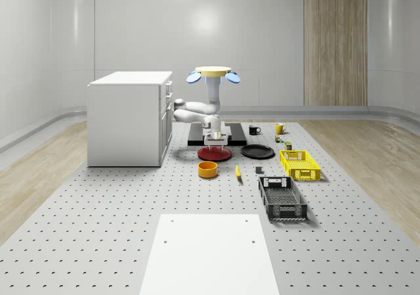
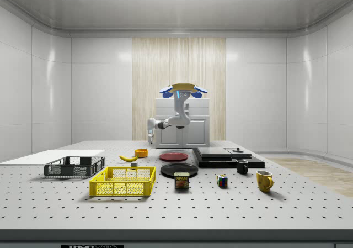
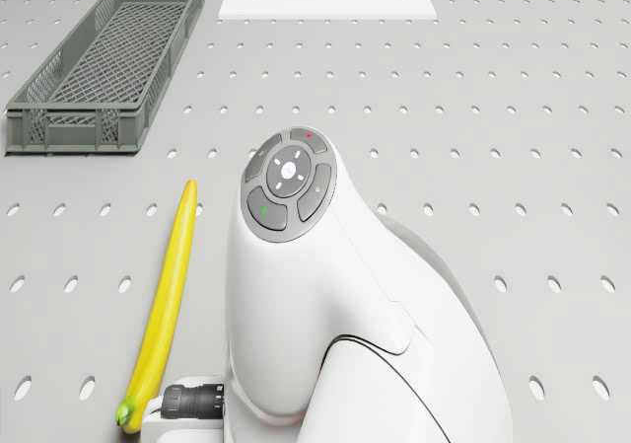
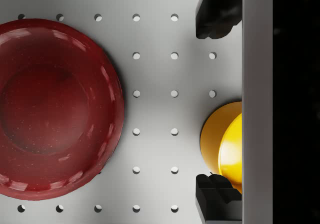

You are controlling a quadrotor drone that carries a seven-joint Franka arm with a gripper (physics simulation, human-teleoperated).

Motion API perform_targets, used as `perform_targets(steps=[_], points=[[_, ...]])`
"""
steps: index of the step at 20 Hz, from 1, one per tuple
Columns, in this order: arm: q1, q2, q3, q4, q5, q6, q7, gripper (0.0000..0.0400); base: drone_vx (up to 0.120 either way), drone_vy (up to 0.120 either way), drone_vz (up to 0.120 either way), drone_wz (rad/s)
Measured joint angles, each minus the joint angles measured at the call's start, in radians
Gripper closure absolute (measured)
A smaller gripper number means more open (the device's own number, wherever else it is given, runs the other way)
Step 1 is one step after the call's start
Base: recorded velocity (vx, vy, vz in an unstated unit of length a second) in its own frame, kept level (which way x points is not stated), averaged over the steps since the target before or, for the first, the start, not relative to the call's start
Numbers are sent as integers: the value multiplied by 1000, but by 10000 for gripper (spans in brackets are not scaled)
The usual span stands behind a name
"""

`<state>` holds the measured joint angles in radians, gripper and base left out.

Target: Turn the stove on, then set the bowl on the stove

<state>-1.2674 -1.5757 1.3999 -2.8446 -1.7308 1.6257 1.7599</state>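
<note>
From the whole-scene camera, nearest me lies the white panel [image 1: 209, 252], then the grey crate [image 1: 282, 199] and yellow crate [image 1: 300, 164]. Next I see the orange bowl [image 1: 208, 169] on the table [image 1: 98, 229], just beside the banana [image 1: 237, 171]. Beyond it, the gripper [image 1: 216, 142] hangs in front of the red plate [image 1: 214, 154]; I read its fingers [image 4: 216, 15] as spread apart, holding nothing. The drone [image 1: 212, 75] hovers above the near edge of the black stove [image 1: 237, 136], which lies beside the white cabinet [image 1: 128, 117].
</note>
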Motion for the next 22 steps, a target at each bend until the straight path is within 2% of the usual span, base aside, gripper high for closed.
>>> perform_targets(steps=[2,10,18,22], points=[[0,0,0,0,0,0,0,0,120,100,0,0],[0,-2,0,0,1,2,0,0,120,0,-5,0],[-1,-4,0,0,1,3,0,0,120,0,-120,0],[-2,-5,-8,1,-7,7,1,0,20,0,-80,0]])
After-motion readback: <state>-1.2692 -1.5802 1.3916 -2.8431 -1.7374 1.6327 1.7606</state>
